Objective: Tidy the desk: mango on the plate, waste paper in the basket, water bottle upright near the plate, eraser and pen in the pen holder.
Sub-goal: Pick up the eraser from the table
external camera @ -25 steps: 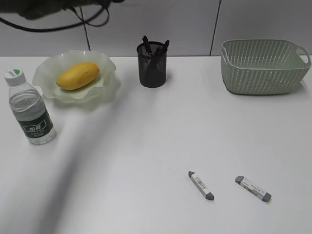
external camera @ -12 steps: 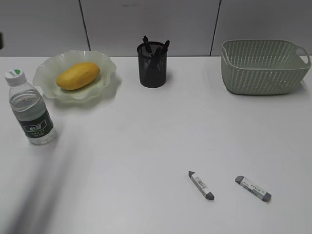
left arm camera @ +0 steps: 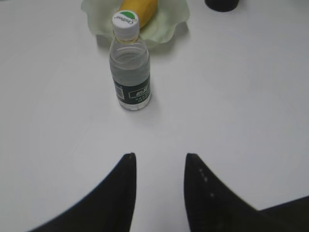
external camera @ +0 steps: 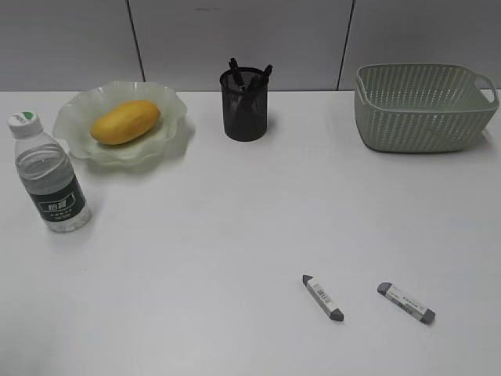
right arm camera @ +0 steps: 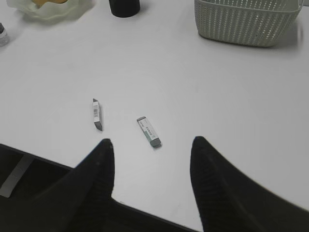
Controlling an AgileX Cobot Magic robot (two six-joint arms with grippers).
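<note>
A grey panelled wall (external camera: 235,31) fills the top of the exterior view, split by two dark vertical seams (external camera: 135,35). At the right wrist view's lower left, a dark space (right arm camera: 34,162) holds a pale strip (right arm camera: 12,180).

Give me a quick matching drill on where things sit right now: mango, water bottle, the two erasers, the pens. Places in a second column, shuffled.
Things:
1. mango
2. water bottle
3. two erasers
4. pens

Places or states:
A. standing in the black mesh pen holder
B. lying loose on the bare desk, near the front
C. lying on the pale green ruffled plate
D. standing upright in front of the plate, white cap on

Pairs: 1-C, 2-D, 3-B, 4-A
</note>
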